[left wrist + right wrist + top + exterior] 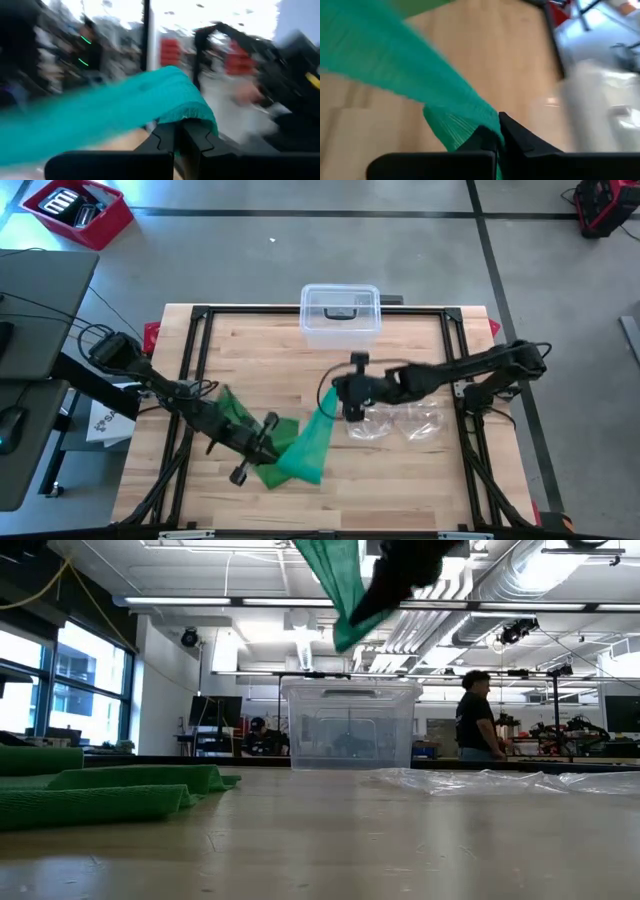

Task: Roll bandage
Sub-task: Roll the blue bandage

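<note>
The green bandage (pixel 303 452) is a long strip. One folded stretch (pixel 100 790) lies flat on the table's left half, and the rest rises off the wood. My left gripper (pixel 270 442) is shut on it near the table's front, left of centre. My right gripper (pixel 338 406) is shut on it over the table's middle and shows dark at the top of the low view (pixel 410 570), with a green band (pixel 335 590) running up and left from it. My left gripper pinches a bunched part of the bandage (pixel 192 112) between its two shut fingers, coming about level from the table's left. The cloth spreads away from the fingertips, lifted off the table there. One layer or several, I cannot tell. My right gripper pinches a gathered, pleated part of the bandage (pixel 480 122) between its shut fingers, slanting down from the table's right. That part is held well above the table. From it the strip (pixel 318 435) fans out and runs up toward the left gripper.
A clear plastic box (pixel 340 313) with a lid stands at the table's far edge, in the middle. A crumpled clear plastic bag (pixel 400 423) lies just right of my right gripper. A red bin (pixel 78 210) sits on the floor beyond the table. A person (pixel 478 715) stands far behind.
</note>
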### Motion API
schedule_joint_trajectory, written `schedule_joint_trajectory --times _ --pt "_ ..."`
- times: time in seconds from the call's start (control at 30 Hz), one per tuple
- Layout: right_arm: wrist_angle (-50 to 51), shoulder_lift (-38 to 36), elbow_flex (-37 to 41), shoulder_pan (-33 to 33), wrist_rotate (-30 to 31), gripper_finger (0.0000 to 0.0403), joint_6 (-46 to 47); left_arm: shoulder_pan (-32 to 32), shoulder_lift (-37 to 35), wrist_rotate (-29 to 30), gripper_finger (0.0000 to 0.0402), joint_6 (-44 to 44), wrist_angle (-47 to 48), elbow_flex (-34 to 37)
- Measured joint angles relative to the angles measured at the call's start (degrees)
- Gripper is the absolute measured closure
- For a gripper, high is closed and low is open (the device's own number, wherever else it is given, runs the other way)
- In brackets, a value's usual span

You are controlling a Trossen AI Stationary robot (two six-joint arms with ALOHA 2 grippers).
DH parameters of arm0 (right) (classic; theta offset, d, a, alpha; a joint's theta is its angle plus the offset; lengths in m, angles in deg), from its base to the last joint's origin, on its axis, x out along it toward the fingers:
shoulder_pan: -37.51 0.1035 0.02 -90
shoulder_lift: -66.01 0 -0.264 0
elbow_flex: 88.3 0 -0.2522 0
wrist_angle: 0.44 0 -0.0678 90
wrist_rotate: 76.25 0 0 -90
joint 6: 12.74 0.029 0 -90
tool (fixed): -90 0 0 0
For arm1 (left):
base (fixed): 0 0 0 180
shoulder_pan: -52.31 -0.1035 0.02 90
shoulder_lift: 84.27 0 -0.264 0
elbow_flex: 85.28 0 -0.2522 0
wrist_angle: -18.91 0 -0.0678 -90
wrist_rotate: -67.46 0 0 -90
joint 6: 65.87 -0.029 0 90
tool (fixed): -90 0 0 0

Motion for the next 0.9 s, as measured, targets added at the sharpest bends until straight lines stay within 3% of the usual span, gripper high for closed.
schedule_joint_trajectory --times 0.17,0.3,0.53,0.7,0.9 --pt "-21.81 1.66 12.71 5.66 -2.13 0.0403 5.73 0.83 -2.54 13.07 0.0401 -4.77 -4.02 0.02" --pt "-28.57 5.09 14.92 9.92 -1.89 0.0403 8.33 0.44 -4.03 23.26 0.0401 -5.23 -4.00 0.01" --pt "-28.69 9.41 8.56 14.71 0.47 0.0403 8.42 -1.03 -4.56 35.71 0.0401 -4.88 -3.25 0.00" --pt "-26.72 9.70 3.33 17.48 2.49 0.0403 5.91 -2.70 -4.58 44.78 0.0401 -4.63 3.25 -0.04" --pt "-24.41 9.73 -3.39 20.17 3.38 0.0403 1.32 -5.74 -4.58 42.91 0.0401 5.84 17.63 -0.04"
